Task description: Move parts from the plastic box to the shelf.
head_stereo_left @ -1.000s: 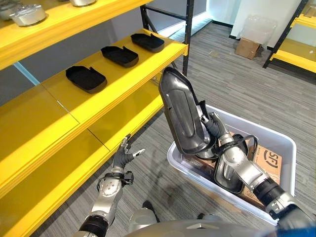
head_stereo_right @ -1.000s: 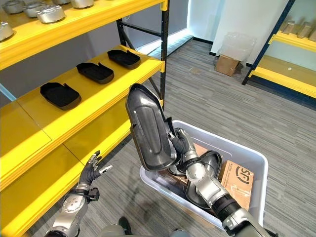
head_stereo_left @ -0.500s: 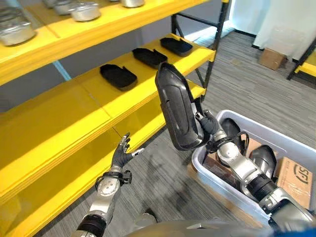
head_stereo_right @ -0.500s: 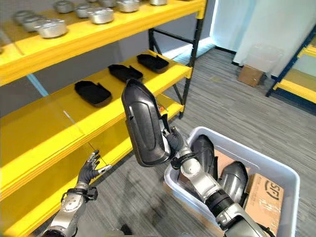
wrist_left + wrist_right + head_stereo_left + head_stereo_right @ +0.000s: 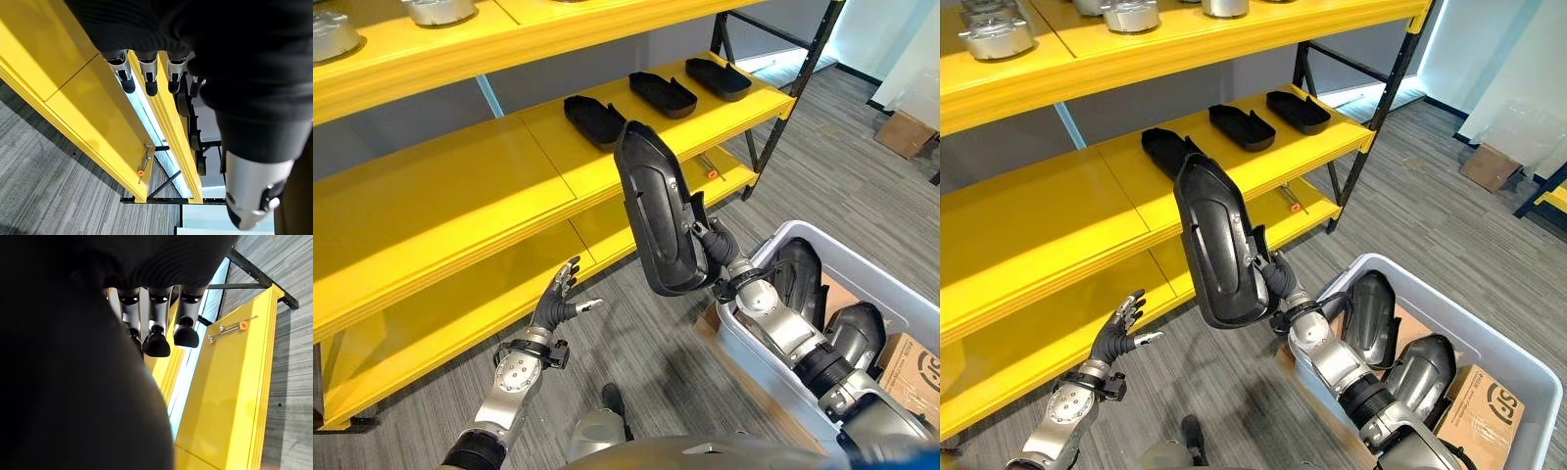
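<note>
yellow shelf point(image 5: 460, 186) carried three black trays along its middle board's right end | plastic box point(image 5: 1489, 338) sat on the floor at right, dark parts inside | black part point(image 5: 656, 220) stood upright above the box's left edge, right hand point(image 5: 722, 257) curled round its rim | left hand point(image 5: 558, 305) hung low with fingers spread, holding nothing

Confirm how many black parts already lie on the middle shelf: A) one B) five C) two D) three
D: three black parts lie in a row on the middle shelf, while the right hand holds a fourth part up in front of it.
</note>
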Available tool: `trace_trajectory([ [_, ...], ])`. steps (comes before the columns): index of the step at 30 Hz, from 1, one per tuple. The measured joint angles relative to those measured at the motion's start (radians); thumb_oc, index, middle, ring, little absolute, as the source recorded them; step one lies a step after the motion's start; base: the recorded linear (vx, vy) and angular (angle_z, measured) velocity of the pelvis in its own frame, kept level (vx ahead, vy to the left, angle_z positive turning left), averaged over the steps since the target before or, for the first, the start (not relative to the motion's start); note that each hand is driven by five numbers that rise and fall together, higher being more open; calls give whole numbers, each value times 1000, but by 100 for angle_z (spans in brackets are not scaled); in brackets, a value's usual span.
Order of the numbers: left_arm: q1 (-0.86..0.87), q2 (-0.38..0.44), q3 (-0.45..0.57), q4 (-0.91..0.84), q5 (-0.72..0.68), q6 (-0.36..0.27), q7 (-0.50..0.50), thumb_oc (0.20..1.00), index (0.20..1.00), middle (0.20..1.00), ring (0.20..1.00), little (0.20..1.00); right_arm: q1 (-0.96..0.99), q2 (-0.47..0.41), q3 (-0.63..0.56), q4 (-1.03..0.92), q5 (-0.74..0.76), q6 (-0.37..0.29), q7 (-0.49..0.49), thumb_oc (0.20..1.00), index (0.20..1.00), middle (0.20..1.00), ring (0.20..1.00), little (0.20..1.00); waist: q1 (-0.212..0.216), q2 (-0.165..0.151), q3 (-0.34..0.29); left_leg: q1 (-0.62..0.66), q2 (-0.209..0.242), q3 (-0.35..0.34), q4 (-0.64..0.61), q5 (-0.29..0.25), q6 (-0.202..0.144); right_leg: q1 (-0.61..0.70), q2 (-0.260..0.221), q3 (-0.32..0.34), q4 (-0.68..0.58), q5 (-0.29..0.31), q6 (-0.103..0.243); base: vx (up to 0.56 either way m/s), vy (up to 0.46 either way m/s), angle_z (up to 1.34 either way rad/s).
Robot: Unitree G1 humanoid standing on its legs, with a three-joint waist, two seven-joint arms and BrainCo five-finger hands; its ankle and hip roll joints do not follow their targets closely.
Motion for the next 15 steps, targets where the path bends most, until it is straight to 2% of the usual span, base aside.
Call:
trace_trajectory([
  [2,3,0,0,0,-1,0,0,1000,1000,1000,1000,1000,0,2,3,0,1,3,0,200,200,200,200,200,13,6,3,-2,3,-9,0,0,0,-1,1,-4,11,7,-5,-31,92,30],
  [3,-2,-5,1,1,-9,0,1,1000,1000,1000,1000,1000,1,-4,3,0,2,3,-1,200,200,200,200,200,5,20,10,-15,9,-68,3,20,28,-33,14,35,86,-49,16,12,82,70],
  [4,-11,-4,0,1,-9,0,1,1000,1000,1000,1000,1000,4,-6,3,0,3,2,-1,200,200,200,200,200,-3,23,17,-22,26,-99,5,31,32,-49,67,103,122,-143,24,26,51,83],
  [5,-14,-4,-1,1,-9,0,1,1000,1000,1000,1000,1000,11,-7,4,1,3,2,1,200,200,200,200,200,-9,19,16,-28,32,-109,5,34,34,-60,124,142,124,-167,4,21,13,60],
  [6,-10,-5,-6,2,-9,0,1,1000,1000,1000,1000,1000,16,-10,6,2,2,2,8,200,200,200,200,200,-9,2,11,-31,22,-108,5,41,27,-65,188,160,76,-203,-58,62,-29,43],
  [7,-6,-16,-12,8,-9,1,0,1000,1000,1000,1000,1000,17,-16,6,4,2,1,9,200,200,200,200,200,-16,5,4,-31,16,-106,6,45,18,-47,199,155,41,-198,-70,83,-41,24],
  [9,-19,-43,-35,16,-9,2,1,1000,1000,1000,1000,1000,32,-34,0,2,3,-3,6,200,200,200,200,200,-46,12,0,-35,22,-106,7,42,18,-15,231,157,-1,-195,-65,96,-72,42],
  [10,-40,-78,-66,21,-9,3,1,1000,1000,1000,1000,1000,58,-62,-2,6,4,-3,8,200,200,200,200,200,-51,7,-6,-31,23,-110,8,73,5,23,247,153,-51,-176,-76,83,-82,55],
  [13,-62,-99,-108,21,-8,15,-2,1000,1000,1000,1000,1000,59,-74,-3,12,3,-3,9,200,200,200,200,200,-67,6,-6,-38,20,-104,10,74,4,36,254,141,-86,-166,-78,114,-64,18],
  [15,-74,-112,-114,33,-9,27,-5,1000,1000,1000,1000,1000,62,-79,-5,13,4,-4,9,200,200,200,200,200,-81,14,-8,-34,13,-96,10,71,9,40,248,146,-60,-172,-75,170,-98,26],
])
